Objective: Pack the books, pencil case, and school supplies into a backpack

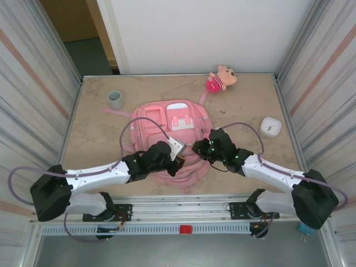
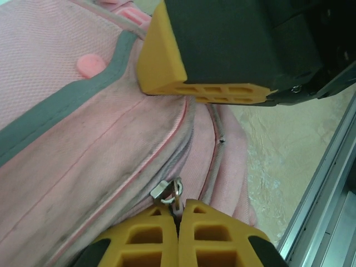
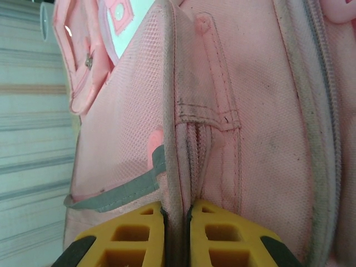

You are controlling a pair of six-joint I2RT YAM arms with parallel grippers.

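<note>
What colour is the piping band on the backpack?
Grey band on the pink backpack; left wrist view shows it best.

The backpack (image 1: 167, 125) lies flat on the bench (image 1: 100, 144), about midway across it and closer to the near edge than the far one. Behind the backpack and to its left stands the cup (image 1: 115, 99), apart from it. A strap (image 1: 114, 112) runs out leftward from the backpack's far left corner. Behind and to the right of the backpack, near the far edge, lies the doll (image 1: 221, 78). The box (image 1: 271, 127) sits well to the backpack's right. At the backpack's near side, the left arm's jaws pinch the zip pull (image 2: 167, 190). Just right of them, the right arm's jaws grip a seam of the backpack.
</note>
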